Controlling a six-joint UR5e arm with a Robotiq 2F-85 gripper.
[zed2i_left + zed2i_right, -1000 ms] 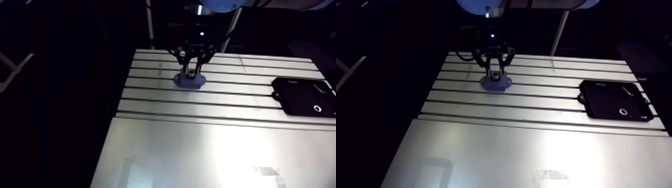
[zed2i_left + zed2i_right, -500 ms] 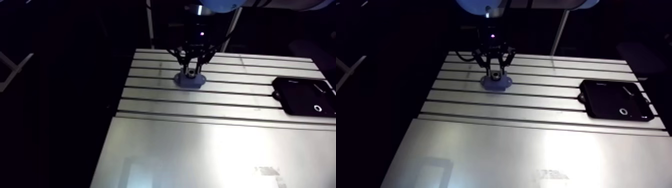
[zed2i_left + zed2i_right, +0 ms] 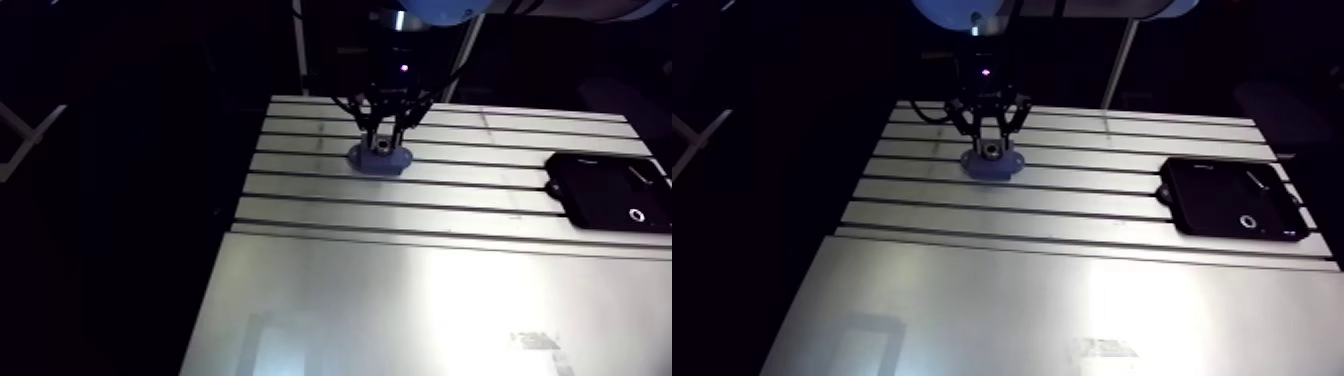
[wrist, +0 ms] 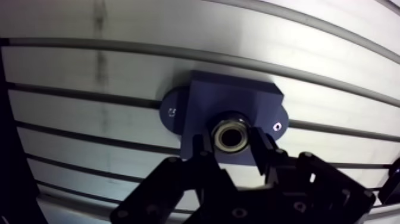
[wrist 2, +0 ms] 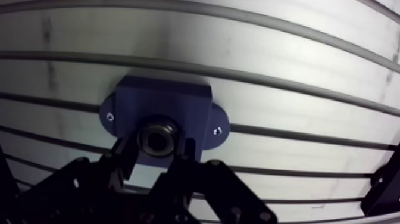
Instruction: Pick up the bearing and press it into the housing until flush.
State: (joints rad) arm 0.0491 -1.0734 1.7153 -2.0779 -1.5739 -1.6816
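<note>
A dark blue housing (image 4: 232, 101) with two side ears lies on the slotted table (image 3: 400, 290). The steel ring bearing (image 4: 231, 136) sits at the housing's round bore, between my two black fingers (image 4: 262, 149). My gripper (image 4: 231, 143) is shut on the bearing, a finger pressed against each side. I cannot tell how deep the bearing sits in the bore. In the arm view the gripper (image 3: 383, 140) hangs straight down over the housing (image 3: 380, 162) near the table's far side.
A flat black device (image 3: 610, 192) lies at the right edge of the table. The table's near half is a smooth bright plate (image 3: 1052, 310). Its left edge drops into darkness.
The arm view has shifted very slightly. The gripper stays on the bearing over the housing, with no clear movement.
</note>
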